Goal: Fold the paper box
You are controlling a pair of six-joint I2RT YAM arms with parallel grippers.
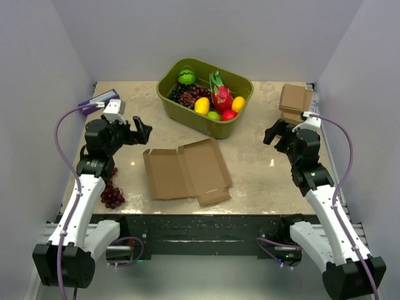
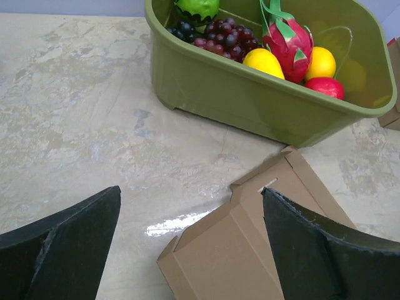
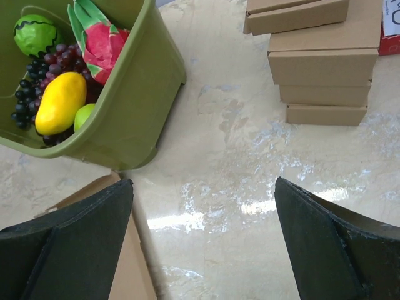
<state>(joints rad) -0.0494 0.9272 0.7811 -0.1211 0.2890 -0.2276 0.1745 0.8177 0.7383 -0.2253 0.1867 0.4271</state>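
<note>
Left claw (image 1: 142, 130) hangs with its fingers spread wide and nothing between them, above the worktop (image 1: 262, 181) just left of the paper box (image 1: 184, 172). My right claw (image 1: 274, 132) is equally spread and empty, well off to the box's right, near the stack of small cardboard boxes (image 1: 295, 100). The paper box lies opened out flat in the middle of the worktop, between the two arms and just in front of the green tub (image 1: 206, 122) of fruit, its far corner close to the tub wall. I judge it light and thin, stiff across each panel but ready to hinge along its creases, and likely to skate on this glossy surface if I push it from one side only. Lying flat, it offers little to pinch from above. In the left wrist view the far flap (image 2: 284, 165) by the tub looks slightly lifted, so I would take an edge there or at the narrow near flap (image 1: 212, 197), with the other claw pressing a panel down. A bunch of grapes (image 1: 112, 195) lies by the left arm, clear of the box.
</note>
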